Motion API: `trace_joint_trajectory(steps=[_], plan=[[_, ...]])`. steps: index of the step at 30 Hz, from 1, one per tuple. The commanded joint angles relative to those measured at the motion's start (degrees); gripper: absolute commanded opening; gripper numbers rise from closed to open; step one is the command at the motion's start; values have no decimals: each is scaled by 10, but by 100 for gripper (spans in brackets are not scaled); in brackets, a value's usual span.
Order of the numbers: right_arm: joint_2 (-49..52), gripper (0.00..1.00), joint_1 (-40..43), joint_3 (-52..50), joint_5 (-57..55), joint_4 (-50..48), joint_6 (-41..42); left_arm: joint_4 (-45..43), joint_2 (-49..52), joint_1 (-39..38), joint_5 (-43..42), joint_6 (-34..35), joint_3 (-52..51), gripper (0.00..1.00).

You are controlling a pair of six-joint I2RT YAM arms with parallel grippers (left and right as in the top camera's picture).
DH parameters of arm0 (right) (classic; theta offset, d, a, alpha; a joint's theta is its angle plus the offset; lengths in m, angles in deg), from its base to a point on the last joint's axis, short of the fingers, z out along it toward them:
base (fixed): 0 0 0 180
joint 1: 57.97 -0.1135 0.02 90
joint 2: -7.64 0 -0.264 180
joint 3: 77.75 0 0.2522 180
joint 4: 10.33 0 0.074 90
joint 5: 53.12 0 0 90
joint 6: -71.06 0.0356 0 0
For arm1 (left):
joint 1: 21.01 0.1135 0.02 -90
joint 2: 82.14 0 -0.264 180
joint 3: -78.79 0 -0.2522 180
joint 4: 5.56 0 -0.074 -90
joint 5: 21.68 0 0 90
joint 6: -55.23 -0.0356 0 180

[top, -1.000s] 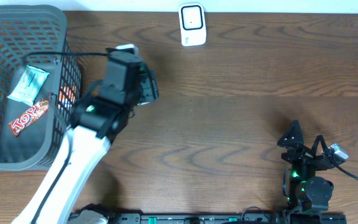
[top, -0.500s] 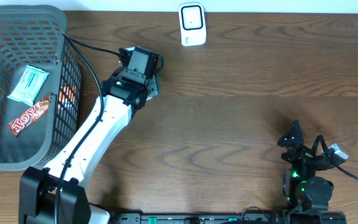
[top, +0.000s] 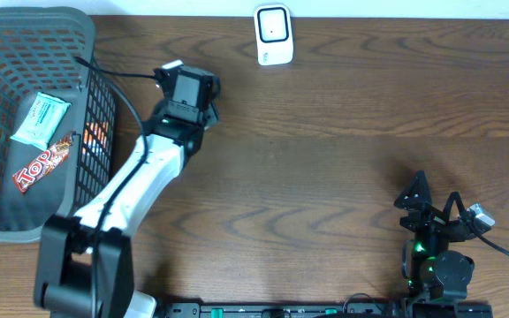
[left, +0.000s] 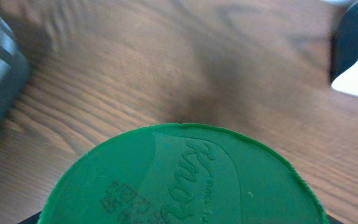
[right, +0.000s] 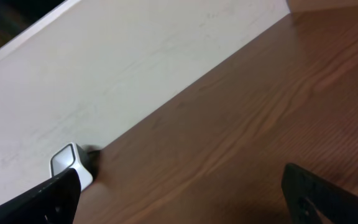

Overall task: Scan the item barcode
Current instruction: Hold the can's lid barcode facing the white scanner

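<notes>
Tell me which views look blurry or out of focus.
Left wrist: the green lid is close and fairly sharp, the table behind it soft; right wrist: mildly soft, the white scanner lacking detail; overhead: crisp except for the blurred left arm, evenly lit.

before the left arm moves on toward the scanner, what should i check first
1. Grip: ok. The green-lidded tub fills the left wrist view at the left gripper; the fingers themselves are unseen.
2. Barcode facing the scanner: cannot tell. Only the embossed lid shows.
3. Scanner unblocked: ok. It stands alone at the far edge of the table.
4. Path to the scanner: ok. Only bare wood lies between tub and scanner.
5. Right gripper out of the way: ok. It is open and sits at the near right corner.
</notes>
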Motion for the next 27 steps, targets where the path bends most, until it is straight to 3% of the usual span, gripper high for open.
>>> trace_joint_trajectory(steps=[1, 27], plan=[[3, 99, -5, -1, -1, 2, 3, -23, 39, -18, 9, 12, -13, 66], [15, 99, -5, -1, -1, 2, 3, -73, 123, -70, 7, 24, -14, 66]])
